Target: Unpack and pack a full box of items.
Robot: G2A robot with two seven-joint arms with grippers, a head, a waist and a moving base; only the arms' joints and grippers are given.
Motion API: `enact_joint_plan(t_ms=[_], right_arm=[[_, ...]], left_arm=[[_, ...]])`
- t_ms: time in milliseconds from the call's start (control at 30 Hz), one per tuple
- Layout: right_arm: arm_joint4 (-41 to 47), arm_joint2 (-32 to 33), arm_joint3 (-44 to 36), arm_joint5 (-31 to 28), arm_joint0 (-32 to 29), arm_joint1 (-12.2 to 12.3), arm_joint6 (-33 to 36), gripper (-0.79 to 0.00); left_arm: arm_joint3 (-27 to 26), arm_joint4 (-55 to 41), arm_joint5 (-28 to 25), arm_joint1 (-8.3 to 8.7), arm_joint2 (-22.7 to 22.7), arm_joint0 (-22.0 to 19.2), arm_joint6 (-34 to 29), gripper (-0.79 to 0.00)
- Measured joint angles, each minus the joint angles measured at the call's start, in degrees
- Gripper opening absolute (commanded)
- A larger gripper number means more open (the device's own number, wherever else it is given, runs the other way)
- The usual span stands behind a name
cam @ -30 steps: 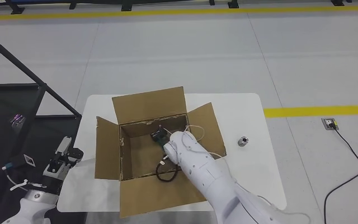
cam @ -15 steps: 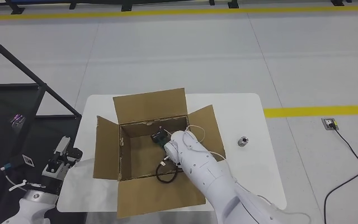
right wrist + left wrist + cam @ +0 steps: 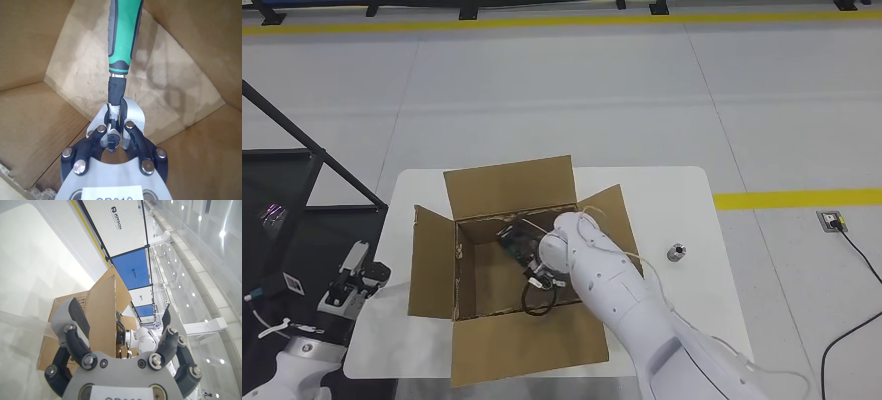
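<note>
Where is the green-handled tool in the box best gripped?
Probably at the thin neck of the green-handled tool, coming down through the open top of the cardboard box, whose walls block the sides. The right hand is shut there, across the shaft.

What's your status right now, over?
Right tool shut on green-handled ratchet, down inside the cardboard box. Left tool open, empty, outside the box by a flap. Flaps stand open; small metal part sits on table, clear of box.
</note>
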Motion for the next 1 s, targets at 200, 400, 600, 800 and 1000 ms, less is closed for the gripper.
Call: enact_joint_plan(t_ms=[200, 400, 600, 800, 1000], right_arm=[[-2.5, -1.1, -4.2, -5.0, -0.2, 0.3, 0.6, -0.785], [-5.2, -1.5, -12.5, -5.2, -2.0, 1.5, 1.9, -0.785], [-10.0, -0.1, -29.8, 0.2, -8.7, 4.6, 9.9, -0.785], [-18.6, 6.3, -58.4, 4.5, -23.4, 9.9, 19.2, -0.785], [-28.4, 10.8, -80.4, 8.7, -35.0, 12.6, 21.6, -0.785]], left_arm=[[0.2, 0.5, 0.5, 0.07, 0.5, -0.8, -0.3, 0.000], [-0.2, 1.0, 1.0, 0.15, 1.1, -1.5, -0.7, 0.000], [-0.2, 1.4, 1.2, 0.21, 1.6, -2.1, -0.9, 0.000], [0.3, 1.0, 1.5, 0.29, 1.5, -3.1, -0.9, 0.000], [0.7, 0.9, 1.9, 0.38, 1.8, -4.0, -1.2, 0.000]])
